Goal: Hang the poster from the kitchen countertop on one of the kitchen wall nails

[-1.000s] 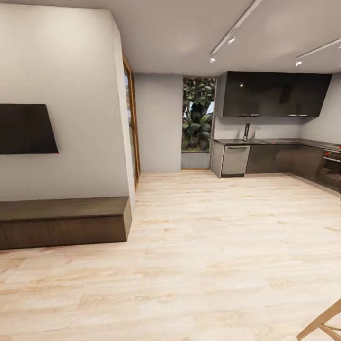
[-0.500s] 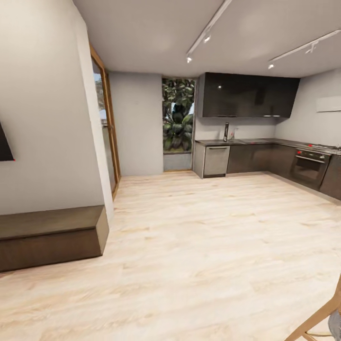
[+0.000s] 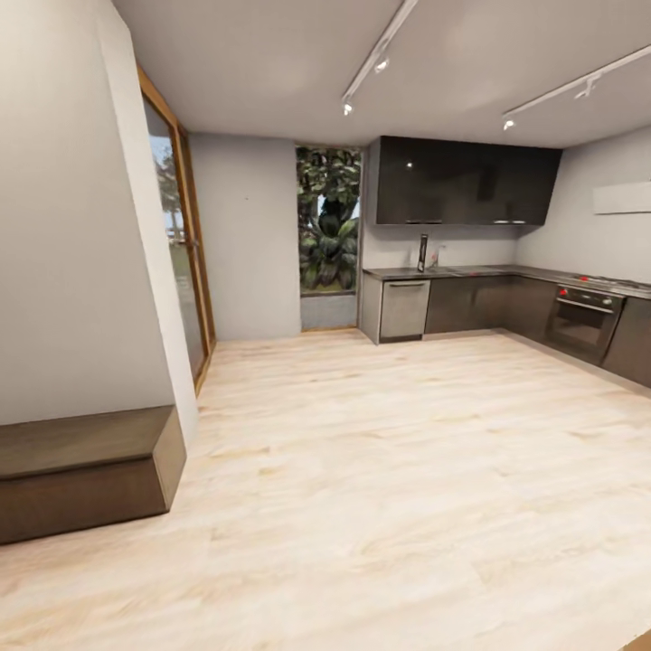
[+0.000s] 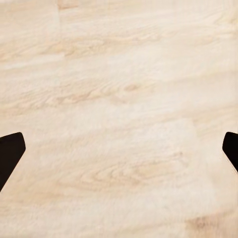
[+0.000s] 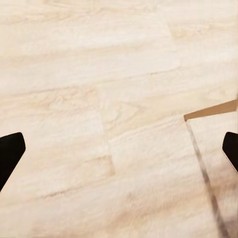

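Stretching bare, pale wood floor point(image 3: 407, 470) fronts the kitchen countertop point(image 3: 506, 270).

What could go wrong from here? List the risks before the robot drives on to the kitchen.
1. The poster cannot be made out on the distant kitchen countertop, so the robot may have to search for it up close.
2. The low dark bench juts out beside the route; a wide turn could clip it.
3. A light wooden piece lies near the right gripper over the floor, and might be bumped on moving off.
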`<state>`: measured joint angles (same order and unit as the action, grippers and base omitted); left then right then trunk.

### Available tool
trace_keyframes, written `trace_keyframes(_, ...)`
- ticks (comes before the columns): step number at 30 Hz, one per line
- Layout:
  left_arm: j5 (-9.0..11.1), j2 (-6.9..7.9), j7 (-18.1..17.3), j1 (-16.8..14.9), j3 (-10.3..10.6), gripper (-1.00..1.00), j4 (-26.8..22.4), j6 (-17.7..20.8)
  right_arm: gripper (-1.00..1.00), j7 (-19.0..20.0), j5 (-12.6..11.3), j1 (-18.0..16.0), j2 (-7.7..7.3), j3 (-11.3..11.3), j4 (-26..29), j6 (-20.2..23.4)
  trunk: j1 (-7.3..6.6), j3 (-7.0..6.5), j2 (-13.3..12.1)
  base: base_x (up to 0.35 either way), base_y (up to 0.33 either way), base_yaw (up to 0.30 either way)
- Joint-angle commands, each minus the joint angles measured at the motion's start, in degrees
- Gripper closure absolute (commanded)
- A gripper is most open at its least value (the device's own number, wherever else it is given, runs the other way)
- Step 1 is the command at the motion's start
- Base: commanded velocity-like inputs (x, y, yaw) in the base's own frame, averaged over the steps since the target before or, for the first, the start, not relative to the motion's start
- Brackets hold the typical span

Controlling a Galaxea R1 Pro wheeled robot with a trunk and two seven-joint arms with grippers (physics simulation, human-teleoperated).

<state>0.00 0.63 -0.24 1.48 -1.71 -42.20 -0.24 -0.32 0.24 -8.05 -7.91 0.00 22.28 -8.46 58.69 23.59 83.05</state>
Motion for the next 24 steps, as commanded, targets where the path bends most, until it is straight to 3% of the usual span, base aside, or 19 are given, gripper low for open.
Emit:
trace_keyframes(1, 0.0, -0.01, 0.0, 0.0, -0.1, -1.0, -0.1, 0.0, -1.0, 0.0, 0.0, 0.0, 0.0, 0.0, 0.0, -0.2, 0.04, 0.05, 0.0, 0.322, -0.097, -0.002)
trace_keyframes(24, 0.0, 0.01, 0.0, 0.0, -0.1, -1.0, -0.1, 0.0, -1.0, 0.0, 0.1, 0.0, 0.0, 0.1, -0.1, -0.2, 0.04, 0.05, 0.0, 0.322, -0.091, 0.0)
